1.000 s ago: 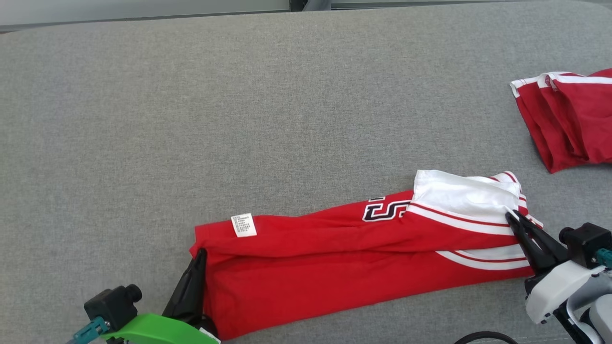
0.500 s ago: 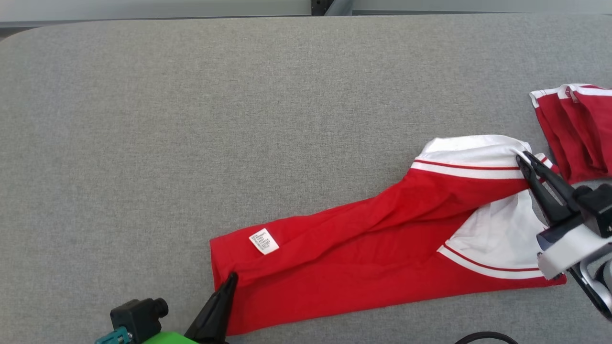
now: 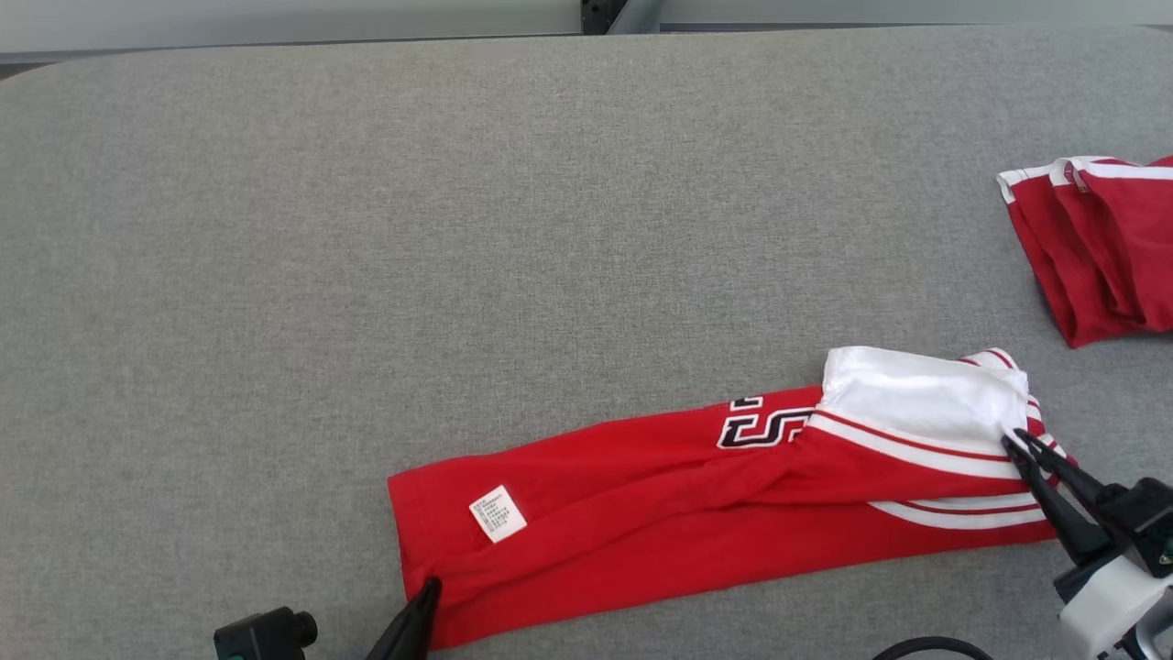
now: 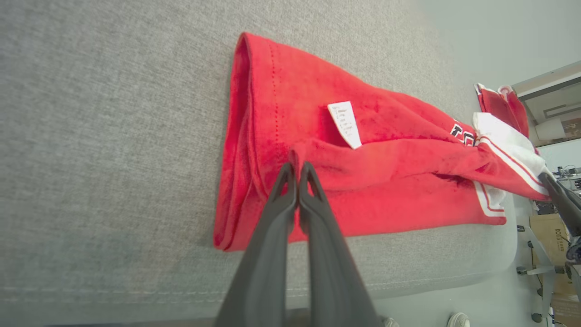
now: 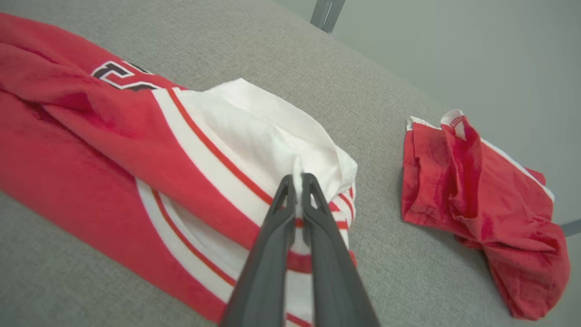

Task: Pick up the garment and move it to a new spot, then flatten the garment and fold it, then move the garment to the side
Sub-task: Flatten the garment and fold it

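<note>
A red garment with white sleeves, stripes and a white care label lies folded lengthwise into a long band near the table's front edge. My left gripper is shut on the fold at its left hem; the left wrist view shows the garment pinched between that gripper's tips. My right gripper is shut on the white sleeve end at the right; in the right wrist view its tips clamp a pleat of the garment's white cloth.
A second red garment with white trim lies crumpled at the table's right edge, also seen as a heap beyond my right fingers. The grey fabric table stretches wide to the left and back. A black cable curls at the bottom.
Half a second ago the right end was lifted further back with the sleeve spread open; now it has come forward and down, and the garment lies folded again. The camera has shifted too.
</note>
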`<state>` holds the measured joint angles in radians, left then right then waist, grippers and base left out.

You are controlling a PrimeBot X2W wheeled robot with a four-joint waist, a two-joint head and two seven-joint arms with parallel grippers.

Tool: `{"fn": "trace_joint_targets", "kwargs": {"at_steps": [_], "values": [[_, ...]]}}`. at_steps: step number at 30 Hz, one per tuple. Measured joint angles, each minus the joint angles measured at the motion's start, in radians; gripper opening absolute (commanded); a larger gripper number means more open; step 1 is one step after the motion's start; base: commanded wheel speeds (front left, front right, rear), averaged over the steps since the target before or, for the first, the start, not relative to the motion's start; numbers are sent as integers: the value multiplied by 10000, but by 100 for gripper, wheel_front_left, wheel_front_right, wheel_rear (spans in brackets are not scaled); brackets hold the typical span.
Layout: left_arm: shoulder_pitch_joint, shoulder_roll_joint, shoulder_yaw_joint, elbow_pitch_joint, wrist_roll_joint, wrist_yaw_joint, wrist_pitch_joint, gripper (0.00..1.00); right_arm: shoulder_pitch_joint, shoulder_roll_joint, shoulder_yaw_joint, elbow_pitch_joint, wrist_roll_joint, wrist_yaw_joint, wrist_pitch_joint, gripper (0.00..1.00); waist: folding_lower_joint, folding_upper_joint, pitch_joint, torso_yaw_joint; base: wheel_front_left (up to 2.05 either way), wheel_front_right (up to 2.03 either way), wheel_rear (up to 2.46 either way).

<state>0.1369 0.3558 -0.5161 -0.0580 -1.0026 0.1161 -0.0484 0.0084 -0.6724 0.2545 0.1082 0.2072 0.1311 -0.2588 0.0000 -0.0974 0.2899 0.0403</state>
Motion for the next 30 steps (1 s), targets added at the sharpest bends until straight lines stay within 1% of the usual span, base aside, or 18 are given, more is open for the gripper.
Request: {"fn": "trace_joint_targets", "kwargs": {"at_steps": [8,17,20,23,30], "values": [[-421,-2,59,830,-40,-155,48,0,-567,77,922,1099,15,0,0,0,0,0,79,-50,0,0,0],[-524,33,238,811,-144,-192,75,0,-1138,221,1212,1866,-15,0,2,0,0,0,124,33,0,0,0],[-533,115,291,740,-150,-174,81,0,-1295,199,997,1605,-90,0,0,0,0,1,100,30,0,0,0],[-529,209,320,500,-178,-148,121,0,-1314,146,786,1076,-290,0,0,0,0,0,69,23,0,0,0],[-447,314,336,163,-259,-88,221,0,-686,48,508,349,-430,0,0,0,0,0,53,-14,0,0,0]]}}
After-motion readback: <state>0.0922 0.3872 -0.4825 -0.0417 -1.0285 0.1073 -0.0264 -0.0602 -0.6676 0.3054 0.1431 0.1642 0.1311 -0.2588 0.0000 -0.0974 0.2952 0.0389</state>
